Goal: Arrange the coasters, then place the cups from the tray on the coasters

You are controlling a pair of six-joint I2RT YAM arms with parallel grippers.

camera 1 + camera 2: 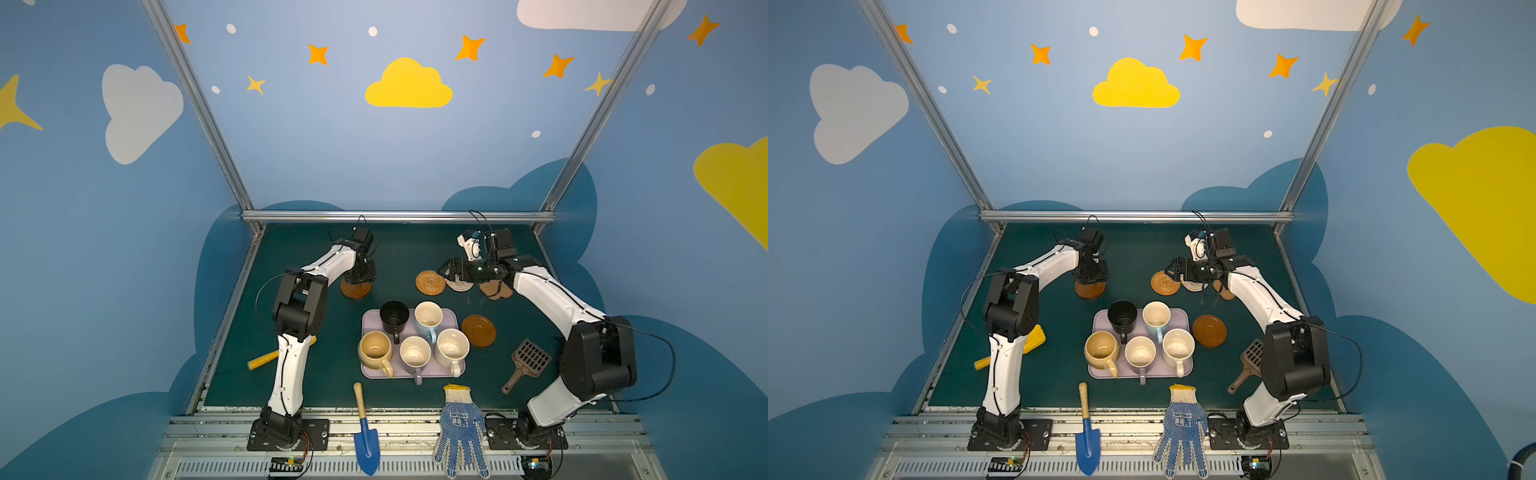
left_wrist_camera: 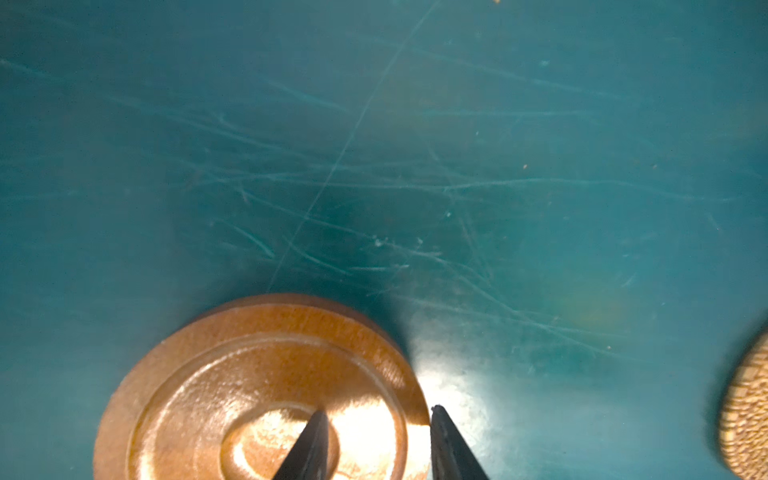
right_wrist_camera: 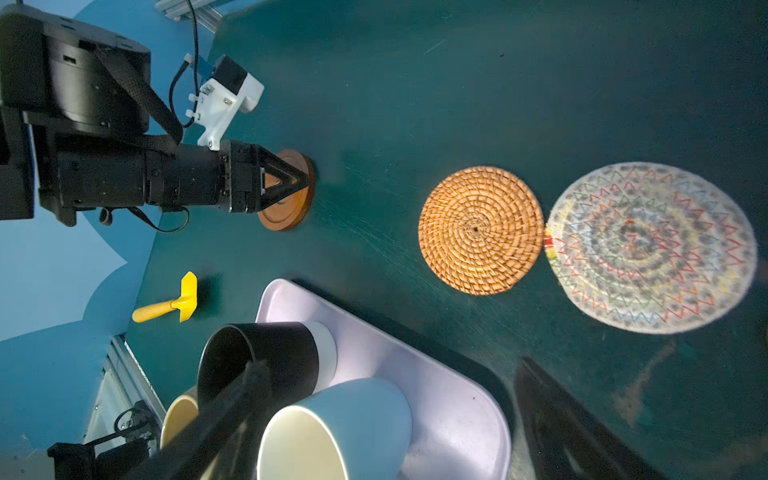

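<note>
Bare tabletop (image 1: pixel 395 257) lies open between the wooden coaster (image 1: pixel 355 291) at back left and the rattan coaster (image 1: pixel 430 282), and in a strip behind the tray (image 1: pixel 370 322). Five mugs (image 1: pixel 415 353) crowd the tray, rims nearly touching, leaving only narrow gaps. A second wooden coaster (image 1: pixel 478 330) and a scoop (image 1: pixel 530 361) stand to the tray's right; the left arm (image 1: pixel 291 361) bounds its left side

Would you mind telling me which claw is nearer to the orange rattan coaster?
Right. The right claw is beside the orange rattan coaster; the left claw straddles the rim of a wooden coaster farther away.
</note>
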